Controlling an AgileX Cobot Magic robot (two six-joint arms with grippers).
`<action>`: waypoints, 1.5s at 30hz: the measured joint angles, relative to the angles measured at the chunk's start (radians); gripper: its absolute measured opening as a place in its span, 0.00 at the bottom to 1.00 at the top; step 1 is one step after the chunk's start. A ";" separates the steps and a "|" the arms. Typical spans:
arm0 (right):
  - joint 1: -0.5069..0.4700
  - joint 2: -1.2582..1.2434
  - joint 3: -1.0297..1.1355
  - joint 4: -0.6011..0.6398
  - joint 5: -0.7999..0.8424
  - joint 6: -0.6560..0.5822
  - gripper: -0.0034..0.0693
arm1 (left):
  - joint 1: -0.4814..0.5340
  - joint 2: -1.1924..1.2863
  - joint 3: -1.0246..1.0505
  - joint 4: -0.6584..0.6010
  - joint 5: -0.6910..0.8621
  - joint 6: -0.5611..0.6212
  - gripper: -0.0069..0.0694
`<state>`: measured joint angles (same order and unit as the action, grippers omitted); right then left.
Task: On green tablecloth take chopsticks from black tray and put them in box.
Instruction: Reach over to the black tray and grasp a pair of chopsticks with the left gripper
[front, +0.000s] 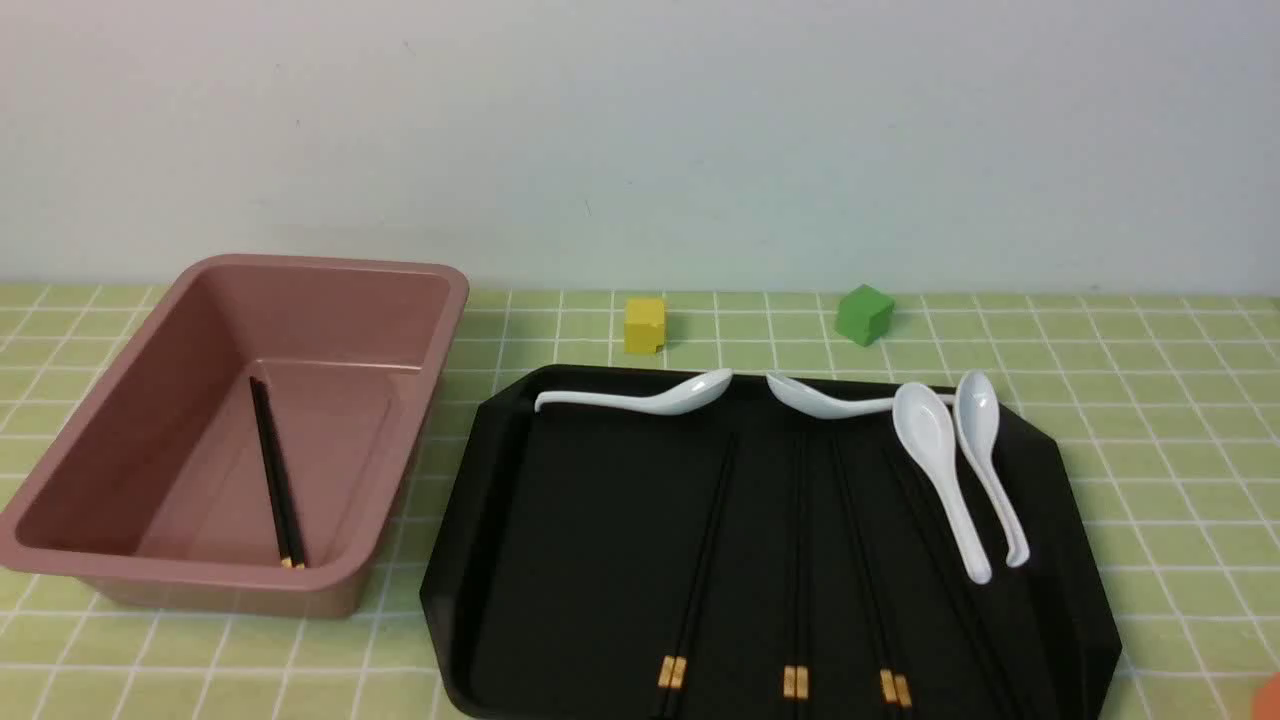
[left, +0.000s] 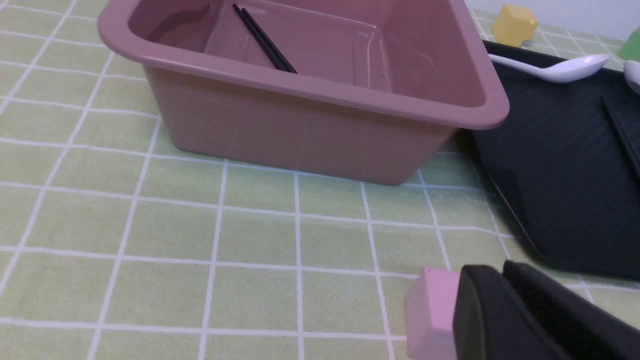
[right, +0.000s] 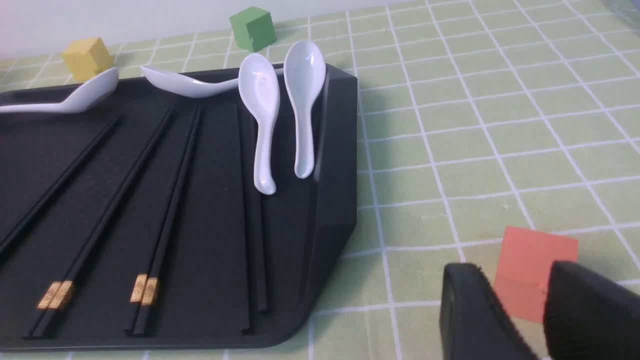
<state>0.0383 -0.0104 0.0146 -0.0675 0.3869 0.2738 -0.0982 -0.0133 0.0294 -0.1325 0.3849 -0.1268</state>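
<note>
Empty-handed: left gripper (left: 502, 270) closed, right gripper (right: 519, 274) slightly parted.
Beyond them, slim black chopsticks (front: 798, 560) with gold bands lie lengthwise on the black tray (front: 580, 560); one more pair (front: 275, 470) rests in the pink box (front: 120, 430) left of the tray.

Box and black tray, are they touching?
Apart. The front view shows a strip of green tablecloth between the box and the black tray.
</note>
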 joint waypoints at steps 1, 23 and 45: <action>0.000 0.000 0.000 0.000 0.000 0.000 0.38 | 0.000 0.000 0.000 0.000 0.000 0.000 0.17; 0.000 0.000 0.000 0.000 0.000 0.000 0.38 | 0.000 0.000 0.000 0.000 0.000 0.000 0.17; 0.000 0.000 0.000 0.000 0.000 0.000 0.38 | 0.000 0.000 0.000 -0.001 0.000 -0.001 0.21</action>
<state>0.0383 -0.0104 0.0146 -0.0675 0.3869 0.2738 -0.0982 -0.0133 0.0294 -0.1336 0.3849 -0.1277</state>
